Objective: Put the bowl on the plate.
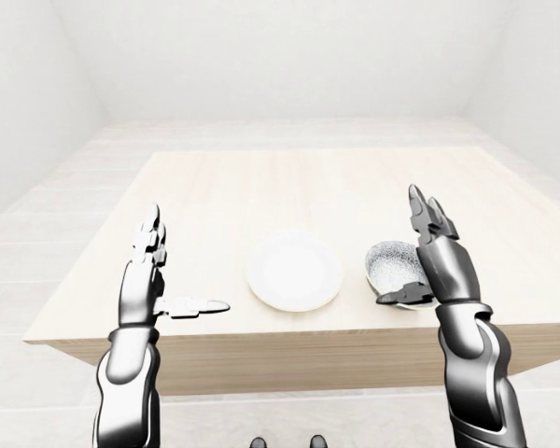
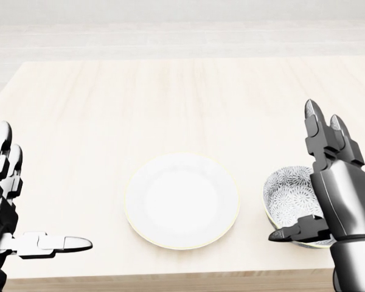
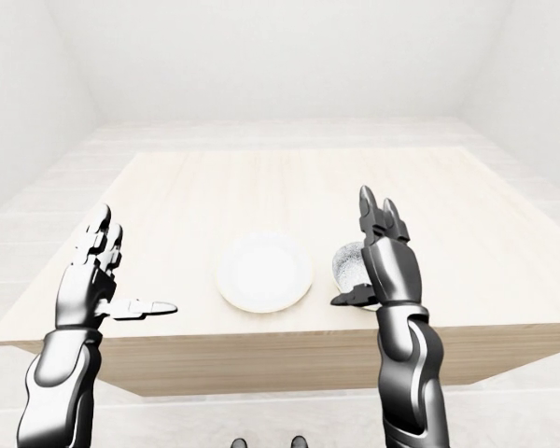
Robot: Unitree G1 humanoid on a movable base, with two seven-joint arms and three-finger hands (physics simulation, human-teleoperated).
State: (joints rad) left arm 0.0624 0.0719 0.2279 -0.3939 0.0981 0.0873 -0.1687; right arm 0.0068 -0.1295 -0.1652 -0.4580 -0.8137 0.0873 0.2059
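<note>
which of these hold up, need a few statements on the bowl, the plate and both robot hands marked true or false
1. In the head view the bowl sits on the table, right of the plate. True.
2. The bowl is on the plate. False: they lie apart and the plate is bare.
3. The right robot hand is open, fingers pointing up, at the bowl. True.
4. The left robot hand grips the plate. False: it is open, well left of the plate.
</note>
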